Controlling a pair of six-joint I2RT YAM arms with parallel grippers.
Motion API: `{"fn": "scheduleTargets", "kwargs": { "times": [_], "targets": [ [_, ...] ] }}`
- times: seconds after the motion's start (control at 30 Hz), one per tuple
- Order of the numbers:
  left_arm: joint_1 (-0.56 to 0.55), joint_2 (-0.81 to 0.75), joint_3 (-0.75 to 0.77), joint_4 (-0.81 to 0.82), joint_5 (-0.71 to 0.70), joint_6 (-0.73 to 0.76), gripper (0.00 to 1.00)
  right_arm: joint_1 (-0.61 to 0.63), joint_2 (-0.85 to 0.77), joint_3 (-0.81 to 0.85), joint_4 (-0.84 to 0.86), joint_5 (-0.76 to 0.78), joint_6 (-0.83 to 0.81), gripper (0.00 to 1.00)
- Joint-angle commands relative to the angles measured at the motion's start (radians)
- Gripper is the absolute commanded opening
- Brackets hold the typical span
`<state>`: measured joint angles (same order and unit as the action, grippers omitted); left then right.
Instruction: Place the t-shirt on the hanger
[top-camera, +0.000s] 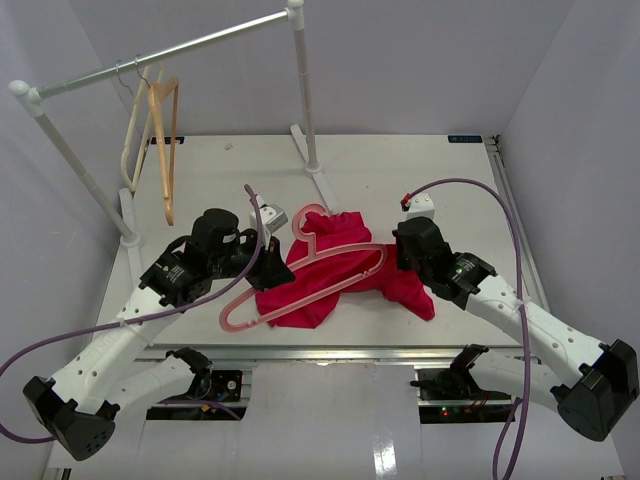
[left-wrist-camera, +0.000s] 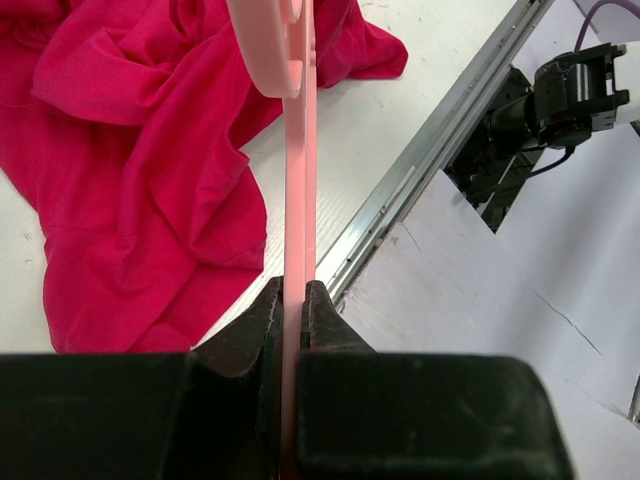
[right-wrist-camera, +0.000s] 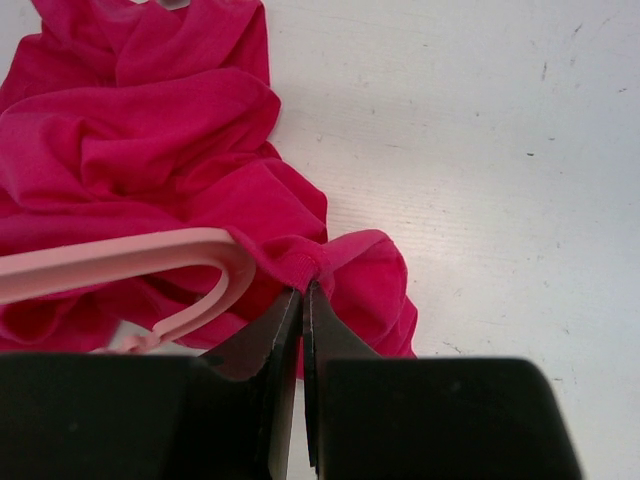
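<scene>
The crimson-red t-shirt (top-camera: 330, 280) lies crumpled in the middle of the table; it also shows in the left wrist view (left-wrist-camera: 130, 170) and the right wrist view (right-wrist-camera: 150, 150). The pink hanger (top-camera: 300, 285) lies across it, hook toward the back. My left gripper (top-camera: 268, 268) is shut on the hanger's bar (left-wrist-camera: 299, 200), which runs straight out between its jaws. My right gripper (top-camera: 402, 258) is shut on a ribbed hem of the t-shirt (right-wrist-camera: 305, 262) at the garment's right side, right beside the hanger's rounded end (right-wrist-camera: 200, 275).
A garment rack (top-camera: 160, 55) stands at the back left with a tan hanger (top-camera: 165, 140) and a cream-white hanger (top-camera: 132, 140) on its rail. Its right post (top-camera: 305, 100) stands just behind the shirt. A white camera mount sits on the right gripper. The table's metal front rail (left-wrist-camera: 420, 170) runs close by.
</scene>
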<state>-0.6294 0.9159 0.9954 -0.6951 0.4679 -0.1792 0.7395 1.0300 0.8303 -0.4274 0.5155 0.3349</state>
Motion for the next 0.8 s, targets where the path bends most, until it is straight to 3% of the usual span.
{"fn": "scheduleTargets", "kwargs": {
  "times": [0.0, 0.4, 0.77],
  "targets": [
    [-0.006, 0.020, 0.038, 0.060, -0.018, 0.021, 0.00, -0.005, -0.036, 0.043, 0.009, -0.063, -0.024, 0.08],
    [-0.015, -0.042, -0.017, 0.162, 0.126, 0.139, 0.00, -0.006, -0.042, 0.110, -0.013, -0.113, -0.044, 0.08],
    [-0.016, -0.048, -0.014, 0.100, 0.090, 0.152, 0.00, -0.005, -0.059, 0.170, -0.055, -0.056, -0.044, 0.08]
  ]
}}
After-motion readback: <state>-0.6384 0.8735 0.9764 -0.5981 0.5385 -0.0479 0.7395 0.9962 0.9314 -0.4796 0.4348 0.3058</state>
